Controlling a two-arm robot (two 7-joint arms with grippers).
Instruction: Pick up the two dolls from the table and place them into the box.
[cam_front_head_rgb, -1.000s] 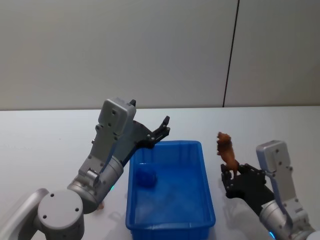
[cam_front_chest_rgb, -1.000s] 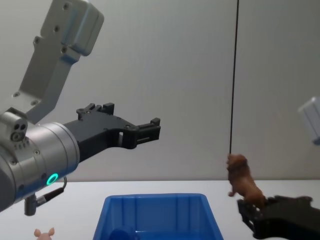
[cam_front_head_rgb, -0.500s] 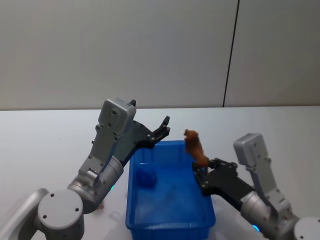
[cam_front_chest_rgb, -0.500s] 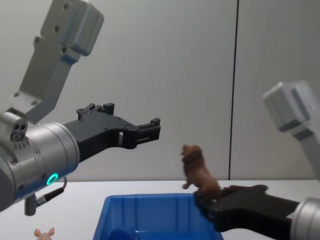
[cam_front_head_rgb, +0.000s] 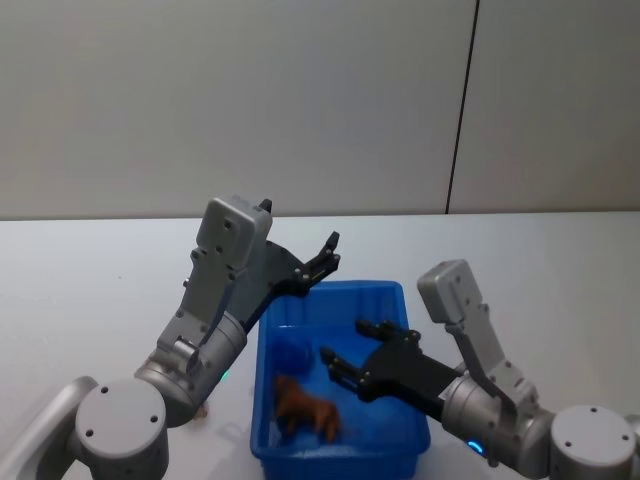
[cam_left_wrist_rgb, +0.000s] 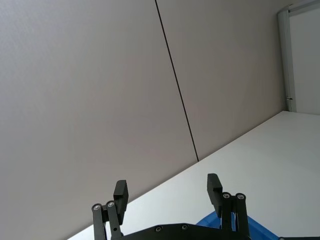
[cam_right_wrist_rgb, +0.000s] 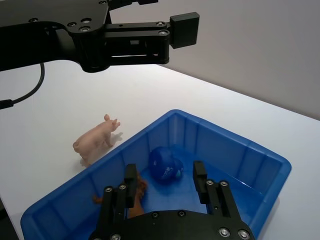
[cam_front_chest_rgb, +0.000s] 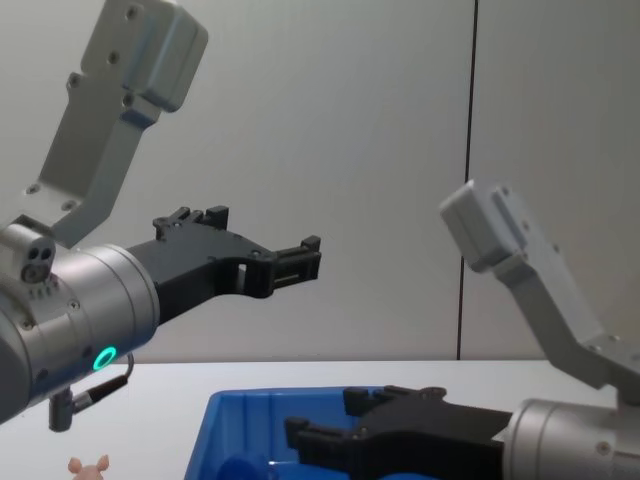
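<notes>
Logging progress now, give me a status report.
Right gripper open above box, brown doll lying inside. Left gripper open, raised near box. Pink doll on table left of box.

Head high, chest low; common box (cam_front_head_rgb: 345, 290).

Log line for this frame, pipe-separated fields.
brown doll: lying inside blue bin | pink pig doll: on table beside bin | right hand: open, over bin | left hand: open, raised, empty | pending: pig doll
</notes>
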